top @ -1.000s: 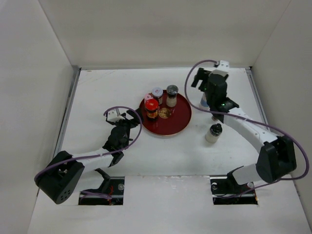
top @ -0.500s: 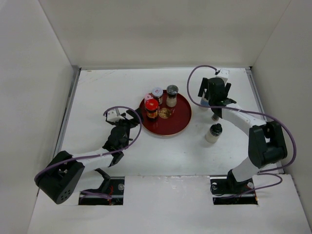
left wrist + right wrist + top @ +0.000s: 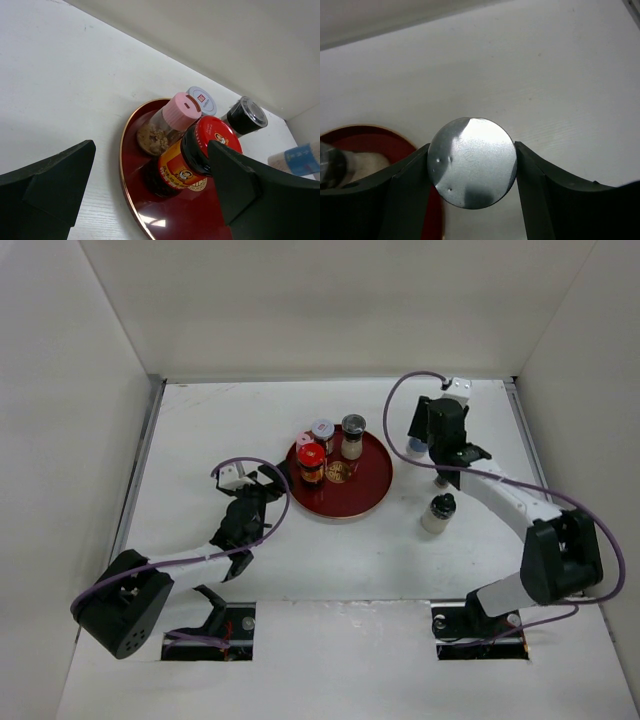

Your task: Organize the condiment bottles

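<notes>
Top external view looks down on a white tabletop (image 3: 200, 440) with a round red tray (image 3: 352, 498) near the middle. Four little bottles stand close together in the far left part of the tray. They are a red-lidded jar (image 3: 311, 460), a pink-capped bottle (image 3: 182, 111) just behind it, a pale-lidded bottle (image 3: 322, 429) and a dark-capped shaker (image 3: 353, 434).

A small dark-capped bottle (image 3: 437, 512) stands by itself on the tabletop. It is to the right of the tray and does not touch it. Farther back, also right of the tray, is the tall white bottle (image 3: 414, 448) with a blue band.

The right gripper (image 3: 471, 147) is at this bottle. In the right wrist view the bottle's shiny round top (image 3: 471, 172) sits right between the two dark fingers (image 3: 405, 190). Both fingers touch its sides, so the gripper has hold of it. I cannot tell if the bottle is standing on the tabletop or is lifted a little.

The left gripper (image 3: 270, 478) is held up in the air by the left side of the tray and points at it. Its fingers are spread wide apart and hold nothing. In the left wrist view the red-lidded jar and the pink-capped bottle are the ones nearest to it.
</notes>
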